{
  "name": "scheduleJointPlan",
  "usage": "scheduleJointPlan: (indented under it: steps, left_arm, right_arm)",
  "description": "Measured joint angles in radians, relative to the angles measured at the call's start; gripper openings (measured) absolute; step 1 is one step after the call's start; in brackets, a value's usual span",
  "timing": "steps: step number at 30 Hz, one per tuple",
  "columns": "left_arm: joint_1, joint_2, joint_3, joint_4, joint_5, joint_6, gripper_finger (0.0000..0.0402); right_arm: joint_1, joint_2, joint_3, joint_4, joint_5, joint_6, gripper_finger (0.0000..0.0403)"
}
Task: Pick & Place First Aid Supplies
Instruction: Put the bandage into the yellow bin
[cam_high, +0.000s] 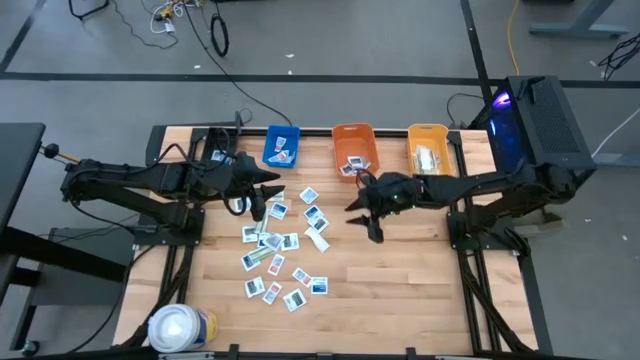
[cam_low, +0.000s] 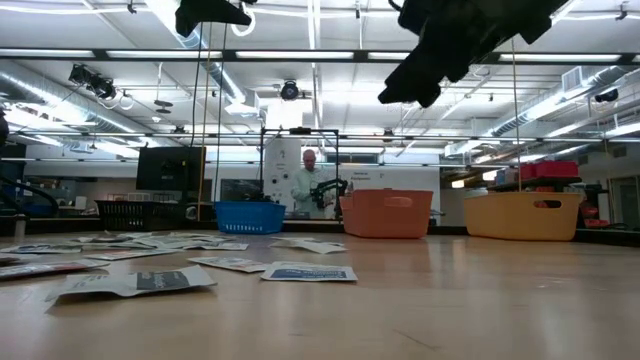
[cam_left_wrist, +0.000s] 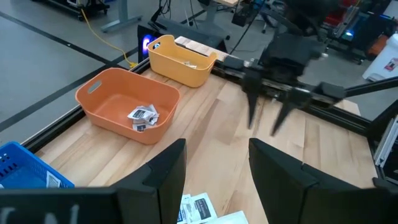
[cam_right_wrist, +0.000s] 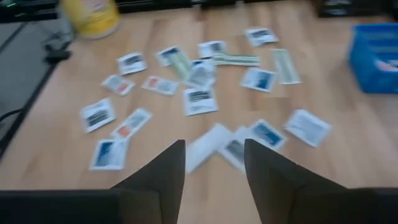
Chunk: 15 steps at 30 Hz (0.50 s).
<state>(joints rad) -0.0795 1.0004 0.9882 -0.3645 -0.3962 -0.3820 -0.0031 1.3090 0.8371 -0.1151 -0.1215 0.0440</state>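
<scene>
The first aid supplies (cam_high: 285, 245) are several small white packets with blue or red print, lying flat and scattered left of the table's middle (cam_right_wrist: 199, 99). More packets lie inside the orange bin (cam_left_wrist: 143, 116) and the blue bin (cam_high: 283, 153). My left gripper (cam_left_wrist: 216, 149) hangs open above the far part of the pile (cam_high: 257, 202), nothing between its fingers. My right gripper (cam_right_wrist: 214, 149) is open too. It hovers to the right of the pile (cam_high: 363, 222), in front of the orange bin, pointing down toward the packets. In the low view both grippers hang high above the tabletop.
Three bins stand along the far edge: blue (cam_high: 270, 135), orange (cam_high: 337, 140) and yellow (cam_high: 412, 140), the yellow one holding pale strips. A large white-lidded tub (cam_high: 180, 328) stands at the near left corner. Bare wood lies to the right of the pile (cam_high: 400, 280). A person stands in the room beyond the table (cam_low: 305, 185).
</scene>
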Motion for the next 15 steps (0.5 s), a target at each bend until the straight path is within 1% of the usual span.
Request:
scheduleJointPlan:
  steps: [3,7,11,15]
  left_arm:
    - [0.0,0.0,0.0,0.0,0.0,0.0,0.0179]
    - [0.0,0.0,0.0,0.001,0.0,0.0,0.0179]
    - [0.0,0.0,0.0,0.002,0.0,0.0,0.0179]
    - [0.0,0.0,0.0,0.003,0.0,0.0,0.0179]
  right_arm:
    - [0.034,0.0,0.0,0.0,-0.003,0.001,0.0174]
    - [0.064,0.019,0.0,0.005,-0.002,0.037,0.02]
    - [0.086,0.069,0.0,0.011,0.0,0.078,0.0232]
    - [0.114,0.136,0.0,0.058,-0.001,0.057,0.0252]
